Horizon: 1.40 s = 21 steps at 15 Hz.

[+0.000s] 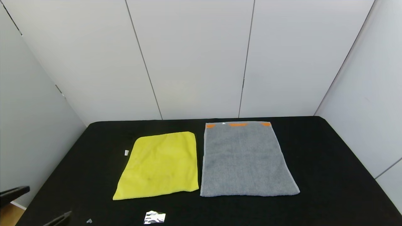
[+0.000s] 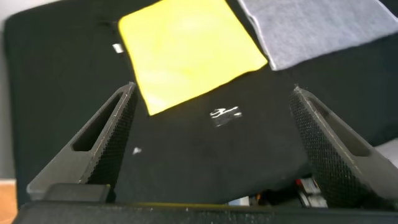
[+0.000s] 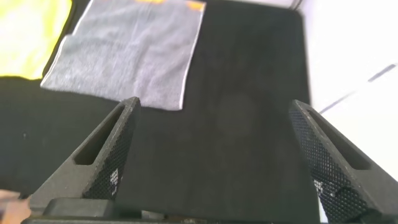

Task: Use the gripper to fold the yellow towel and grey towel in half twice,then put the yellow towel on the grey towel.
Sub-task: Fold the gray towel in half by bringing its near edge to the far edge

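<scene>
The yellow towel (image 1: 160, 164) lies flat and unfolded on the black table, left of centre. The larger grey towel (image 1: 245, 160) lies flat just to its right, with its orange marks at the far end. My left gripper (image 1: 37, 205) hovers at the table's near left corner, open and empty. In the left wrist view (image 2: 212, 89) its fingers frame the yellow towel's (image 2: 186, 50) near corner, with the grey towel (image 2: 311, 28) beyond. My right gripper (image 3: 214, 101) is out of the head view. It is open and empty above bare table, near and to the right of the grey towel (image 3: 130, 56).
A crumpled silver foil scrap (image 1: 154, 217) lies near the front edge below the yellow towel. A small white tag (image 1: 126, 153) sits just left of the yellow towel, and a tiny white scrap (image 1: 89, 221) lies near the left gripper. White panels wall the table (image 1: 329, 175).
</scene>
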Each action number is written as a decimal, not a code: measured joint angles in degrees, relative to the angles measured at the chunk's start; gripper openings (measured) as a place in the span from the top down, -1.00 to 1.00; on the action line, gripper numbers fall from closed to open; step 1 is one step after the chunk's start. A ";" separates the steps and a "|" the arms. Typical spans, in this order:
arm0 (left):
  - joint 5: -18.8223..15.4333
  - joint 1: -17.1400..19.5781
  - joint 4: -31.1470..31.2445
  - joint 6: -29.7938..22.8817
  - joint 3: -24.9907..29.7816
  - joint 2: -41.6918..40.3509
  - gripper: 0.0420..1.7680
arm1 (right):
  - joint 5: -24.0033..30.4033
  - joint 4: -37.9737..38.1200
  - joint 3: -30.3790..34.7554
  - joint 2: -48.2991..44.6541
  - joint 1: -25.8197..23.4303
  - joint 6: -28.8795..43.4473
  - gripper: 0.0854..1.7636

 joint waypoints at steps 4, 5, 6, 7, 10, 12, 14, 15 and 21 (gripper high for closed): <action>0.00 -5.38 -0.01 0.20 -8.13 13.92 -0.94 | 0.90 -0.20 -4.27 12.86 1.63 -0.46 -0.94; 0.00 -6.78 -0.11 0.26 -10.05 17.38 -0.94 | 0.74 -0.30 -5.23 15.90 2.51 -0.55 -0.94; 0.00 -7.91 -0.15 0.30 -11.72 20.47 -0.94 | 0.62 -0.38 -6.12 18.57 3.28 -0.68 -0.94; 0.00 -9.05 -0.15 0.46 -13.31 23.39 -0.94 | 0.57 -0.40 -7.08 21.11 3.97 -0.79 -0.94; 0.00 -11.80 -0.04 2.08 -17.35 31.59 -0.94 | 0.68 -0.52 -9.84 28.39 5.60 -0.90 -0.94; 0.05 -13.73 0.05 3.05 -19.58 36.57 -0.94 | 0.77 -1.34 -10.91 32.57 6.68 -0.96 -0.94; 0.16 -15.80 0.11 4.36 -21.66 41.34 -0.94 | 0.84 -3.10 -11.48 36.40 7.75 -0.99 -0.94; 0.33 -16.76 0.11 4.79 -22.55 43.37 -0.94 | 0.88 -3.75 -11.72 38.14 8.13 -0.99 -0.94; 0.79 -21.50 0.11 9.25 -25.42 54.35 -0.94 | 1.12 -4.16 -12.34 46.56 9.83 -1.04 -0.94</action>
